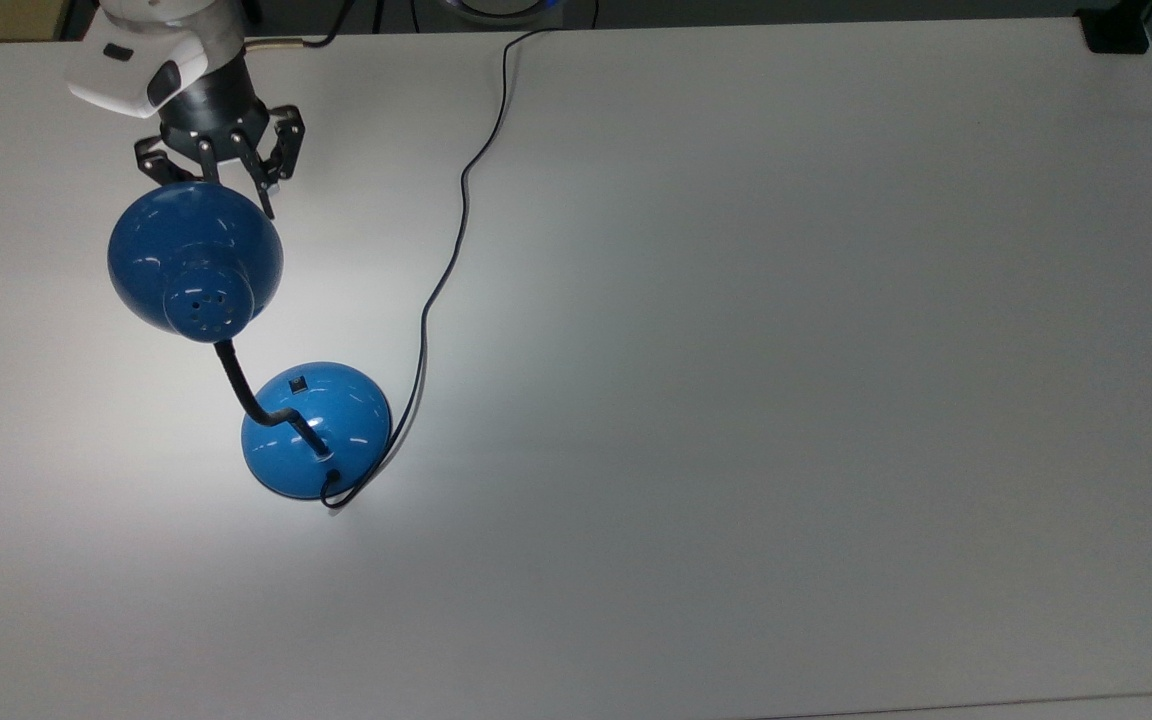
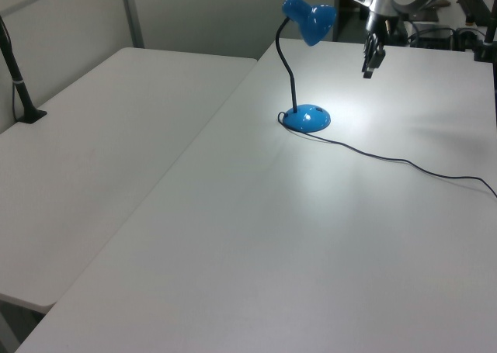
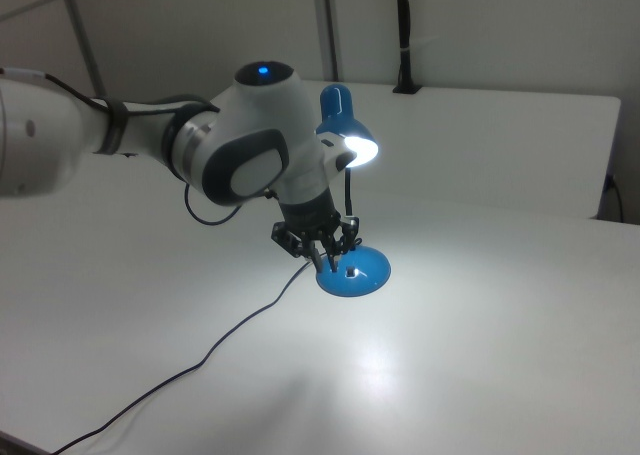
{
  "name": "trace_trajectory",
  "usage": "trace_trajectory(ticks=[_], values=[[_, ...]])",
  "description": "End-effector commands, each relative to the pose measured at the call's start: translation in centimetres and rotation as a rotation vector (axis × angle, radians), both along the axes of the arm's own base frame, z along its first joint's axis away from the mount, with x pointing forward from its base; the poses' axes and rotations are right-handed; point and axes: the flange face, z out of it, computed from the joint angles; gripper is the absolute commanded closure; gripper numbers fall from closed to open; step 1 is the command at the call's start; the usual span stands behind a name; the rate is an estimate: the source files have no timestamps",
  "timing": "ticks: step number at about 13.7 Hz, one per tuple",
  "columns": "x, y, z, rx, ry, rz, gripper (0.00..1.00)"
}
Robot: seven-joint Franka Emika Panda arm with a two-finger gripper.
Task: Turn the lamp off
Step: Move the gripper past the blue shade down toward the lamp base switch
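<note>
No writing or label can be read on anything. There is one lamp (image 1: 236, 340), standing in the top view's left half on the white surface (image 1: 786, 350), its shade (image 1: 194, 255) lit from below and throwing a bright patch around the round base (image 1: 321, 425). One small black switch (image 1: 298, 383) sits on the base's upper side. One black cord (image 1: 456, 230) runs from the base up to the surface's far edge, where it is cut off. One pincer (image 1: 221, 190) hangs at the top view's upper left, just above the shade's rim, which hides part of its fingertips. Its fingers look somewhat spread in the right view (image 3: 325, 255), though this is hard to make out. The arm (image 3: 150, 140) is cut off at the right view's left edge.
</note>
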Motion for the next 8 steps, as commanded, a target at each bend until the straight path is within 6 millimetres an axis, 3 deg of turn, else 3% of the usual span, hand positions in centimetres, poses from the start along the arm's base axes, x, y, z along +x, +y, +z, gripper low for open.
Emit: trace_trajectory(ticks=[1, 5, 8], values=[[2.1, -0.6, -4.4, 0.062, -0.104, -0.092, 1.0], [5.0, 1.0, -9.3, 0.037, -0.198, -0.14, 1.0], [6.6, 2.0, -9.6, 0.078, -0.239, -0.172, 1.0]])
